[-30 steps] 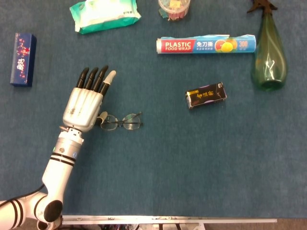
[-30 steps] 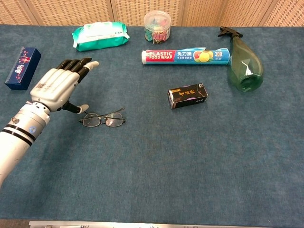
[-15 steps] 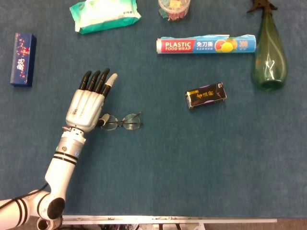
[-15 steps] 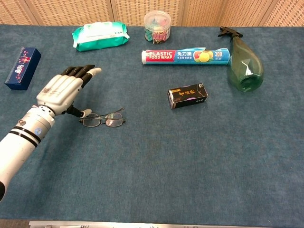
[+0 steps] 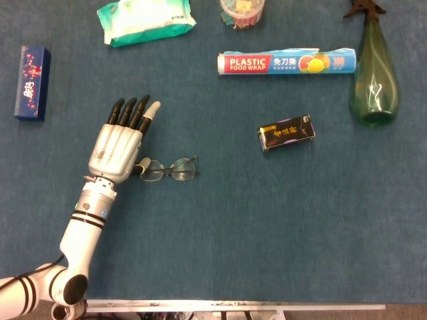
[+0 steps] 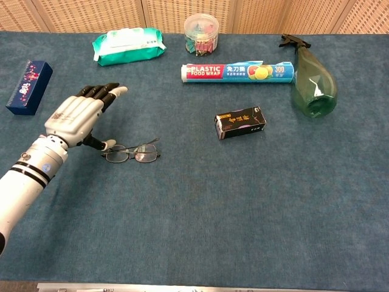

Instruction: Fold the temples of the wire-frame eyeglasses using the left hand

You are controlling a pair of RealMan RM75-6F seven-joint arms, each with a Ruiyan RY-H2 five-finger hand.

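The wire-frame eyeglasses [image 5: 171, 169] [image 6: 132, 152] lie flat on the blue cloth, lenses toward me, with one thin temple angling up at their right end. My left hand [image 5: 122, 139] [image 6: 78, 115] hovers just left of them, palm down, fingers stretched out and close together. Its thumb tip sits at the left end of the frame; contact cannot be told. Nothing is held in the hand. My right hand shows in neither view.
A dark blue box [image 5: 32, 82] lies far left and a green wipes pack [image 5: 146, 21] at the back. A food wrap roll [image 5: 287, 63], a small black box [image 5: 287, 133], a green spray bottle [image 5: 375, 73] and a clip jar [image 5: 242, 12] lie to the right.
The left hand shifted slightly right toward the glasses, then eased back left a little. The glasses have not visibly moved.
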